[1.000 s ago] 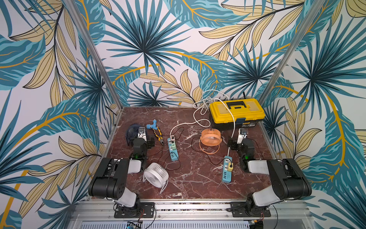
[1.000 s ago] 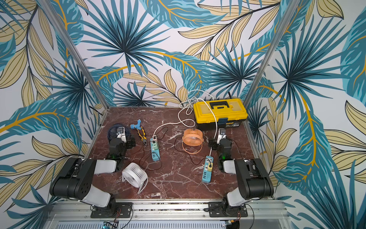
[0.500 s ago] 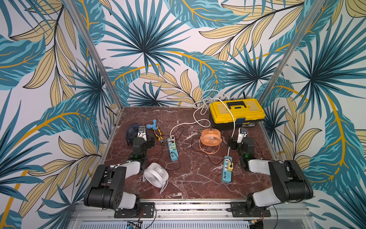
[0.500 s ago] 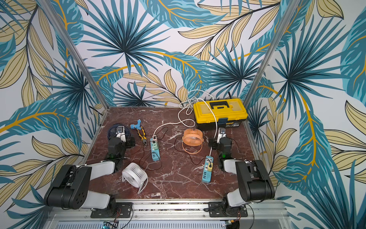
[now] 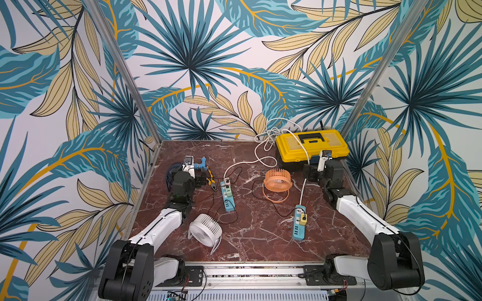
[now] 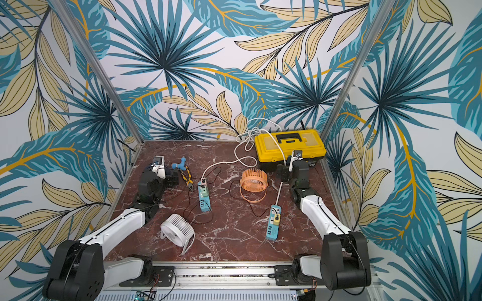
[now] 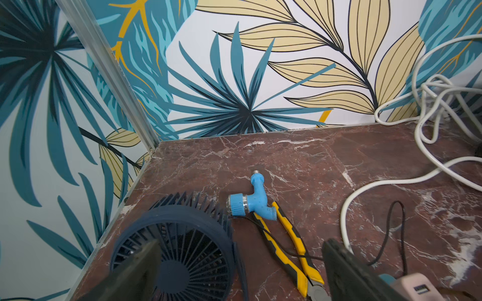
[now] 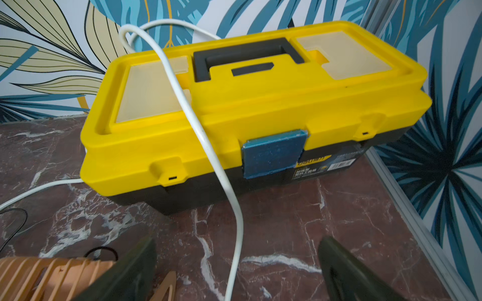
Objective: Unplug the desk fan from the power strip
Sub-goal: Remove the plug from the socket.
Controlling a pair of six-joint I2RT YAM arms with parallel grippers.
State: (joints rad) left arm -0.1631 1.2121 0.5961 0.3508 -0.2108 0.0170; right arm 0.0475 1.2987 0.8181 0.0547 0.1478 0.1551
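Note:
Three desk fans stand on the marble table: an orange fan (image 5: 277, 180), a white fan (image 5: 205, 232) and a dark blue fan (image 7: 182, 247). The orange fan's black cable ends in a yellow plug (image 5: 302, 219) on the right power strip (image 5: 299, 229). A black cable from the white fan runs to the left power strip (image 5: 228, 198), which carries a pink and a green plug. My left gripper (image 7: 240, 271) is open beside the blue fan, over the pliers. My right gripper (image 8: 237, 271) is open, straddling a white cord (image 8: 208, 146) without touching it.
A yellow toolbox (image 8: 247, 104) sits at the back right, right in front of the right gripper. Yellow-handled pliers (image 7: 292, 250) and a blue plastic tap (image 7: 250, 203) lie at the back left. White cords (image 5: 268, 135) coil by the back wall. Metal rails edge the table.
Both arms have unfolded a little from their folded pose, the left one more, lifting the wrists slightly. Both grippers stayed open. Nothing on the table has moved.

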